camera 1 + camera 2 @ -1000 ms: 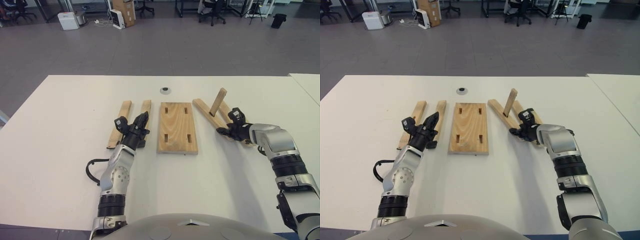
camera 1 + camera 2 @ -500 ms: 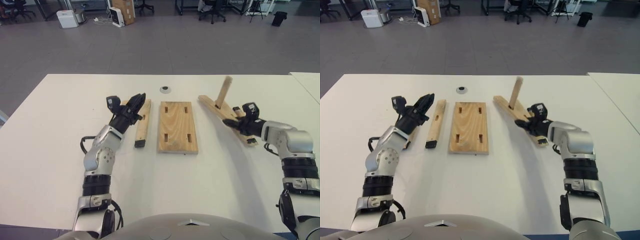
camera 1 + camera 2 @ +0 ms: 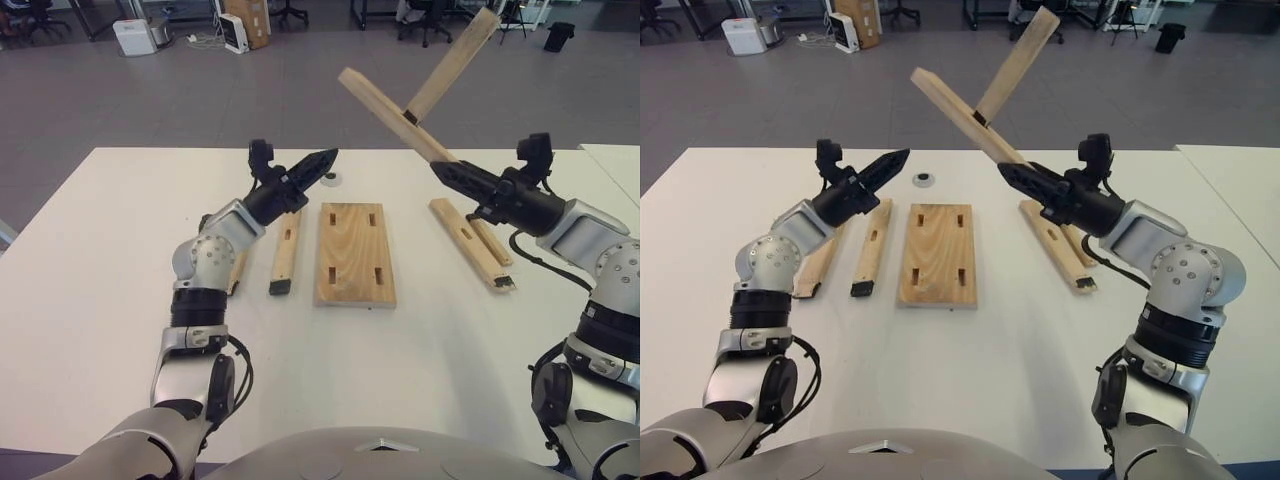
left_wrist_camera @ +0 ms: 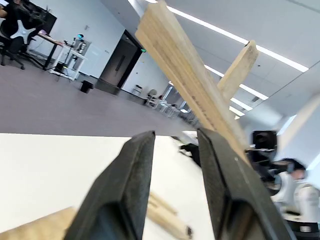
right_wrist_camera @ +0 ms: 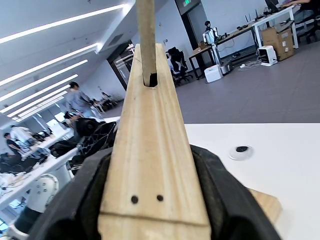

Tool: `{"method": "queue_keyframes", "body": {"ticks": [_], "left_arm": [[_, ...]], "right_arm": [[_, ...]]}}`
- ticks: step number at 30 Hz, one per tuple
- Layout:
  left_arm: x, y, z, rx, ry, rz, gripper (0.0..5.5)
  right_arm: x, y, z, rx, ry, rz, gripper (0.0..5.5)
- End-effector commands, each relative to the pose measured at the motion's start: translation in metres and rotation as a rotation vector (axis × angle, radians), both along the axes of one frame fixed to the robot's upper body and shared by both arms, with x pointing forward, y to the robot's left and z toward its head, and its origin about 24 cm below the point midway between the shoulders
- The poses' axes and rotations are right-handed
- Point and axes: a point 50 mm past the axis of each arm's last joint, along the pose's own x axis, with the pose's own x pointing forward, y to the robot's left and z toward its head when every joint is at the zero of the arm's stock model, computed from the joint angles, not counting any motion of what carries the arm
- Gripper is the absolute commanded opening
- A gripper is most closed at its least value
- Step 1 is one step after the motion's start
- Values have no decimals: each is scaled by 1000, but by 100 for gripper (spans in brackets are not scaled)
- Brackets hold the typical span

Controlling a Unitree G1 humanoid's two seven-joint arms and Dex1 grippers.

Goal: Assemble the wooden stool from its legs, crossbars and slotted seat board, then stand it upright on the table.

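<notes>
My right gripper [image 3: 450,172] is shut on the lower end of a wooden leg [image 3: 388,108] and holds it high over the table, slanting up to the left. A crossbar [image 3: 452,58] sticks out of the leg's slot [image 5: 150,79]. My left gripper [image 3: 322,161] hangs in the air over the table's back middle, open and with nothing in it, pointing at the raised leg [image 4: 182,82]. The slotted seat board [image 3: 355,253] lies flat mid-table. Two legs [image 3: 285,250] lie left of it, one partly behind my left arm. Two more pieces [image 3: 470,242] lie to its right.
A small black round fitting [image 3: 925,180] sits in the tabletop behind the seat board. A second white table [image 3: 615,165] begins at the far right. Open floor with chairs and boxes lies beyond the table's far edge.
My right gripper has lifted the leg with its crossbar off the table, high into the air. My left arm has risen and swung toward the middle, away from the legs on the left.
</notes>
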Motion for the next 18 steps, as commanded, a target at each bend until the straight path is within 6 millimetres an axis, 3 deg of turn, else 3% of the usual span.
{"method": "queue_keyframes", "body": {"ticks": [1,13,18], "left_arm": [[-5,3,30,-55,-76,-93,177],[-13,2,44,-179,-48,-231,383],[-10,5,45,-207,-27,-221,395]], "right_arm": [[-10,14,10,73,-28,92,207],[-33,41,4,128,-3,244,207],[-37,48,1,128,13,274,207]]}}
